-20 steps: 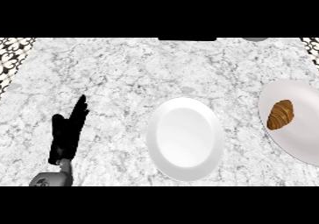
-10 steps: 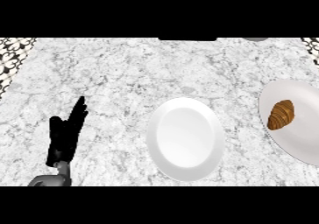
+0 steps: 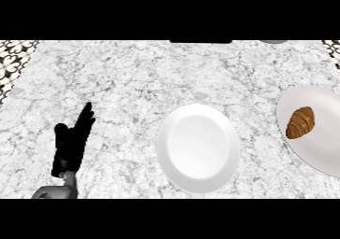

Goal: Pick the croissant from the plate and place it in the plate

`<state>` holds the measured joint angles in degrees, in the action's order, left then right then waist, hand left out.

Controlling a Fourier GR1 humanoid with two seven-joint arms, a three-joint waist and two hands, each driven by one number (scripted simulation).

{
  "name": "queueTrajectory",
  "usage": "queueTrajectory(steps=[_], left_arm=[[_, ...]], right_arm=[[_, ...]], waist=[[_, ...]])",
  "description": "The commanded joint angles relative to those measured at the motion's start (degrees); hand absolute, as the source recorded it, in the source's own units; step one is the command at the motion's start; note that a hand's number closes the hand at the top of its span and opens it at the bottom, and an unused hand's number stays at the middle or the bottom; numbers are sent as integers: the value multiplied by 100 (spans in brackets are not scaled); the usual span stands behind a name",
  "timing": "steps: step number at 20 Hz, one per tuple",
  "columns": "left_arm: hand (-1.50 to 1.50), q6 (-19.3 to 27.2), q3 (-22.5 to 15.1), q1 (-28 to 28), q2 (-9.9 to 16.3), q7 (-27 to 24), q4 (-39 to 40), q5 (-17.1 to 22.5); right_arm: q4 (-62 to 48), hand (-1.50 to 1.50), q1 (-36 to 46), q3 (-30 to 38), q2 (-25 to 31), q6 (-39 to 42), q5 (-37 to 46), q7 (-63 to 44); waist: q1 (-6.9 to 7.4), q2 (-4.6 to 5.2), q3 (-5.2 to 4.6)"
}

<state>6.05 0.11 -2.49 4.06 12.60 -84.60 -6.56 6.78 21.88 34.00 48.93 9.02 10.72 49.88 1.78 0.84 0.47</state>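
A golden-brown croissant (image 3: pixel 301 123) lies on the white plate at the right edge (image 3: pixel 317 154) of my view, resting in that plate's upper half with its long axis running roughly up and down the picture and its ridged back showing. That plate is cut off by the frame's right side. A second white plate at the centre (image 3: pixel 198 148), oval-looking with a shallow raised rim, sits bare on the counter, well apart from the croissant and just left of its plate.
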Motion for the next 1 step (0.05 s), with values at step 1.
queueTrajectory(steps=[1], left_arm=[[0,-75,45,-53,116,306,-188,42]], right_arm=[[-18,-150,-143,-39,155,-66,59,-65]], waist=[[22,-1,7]])
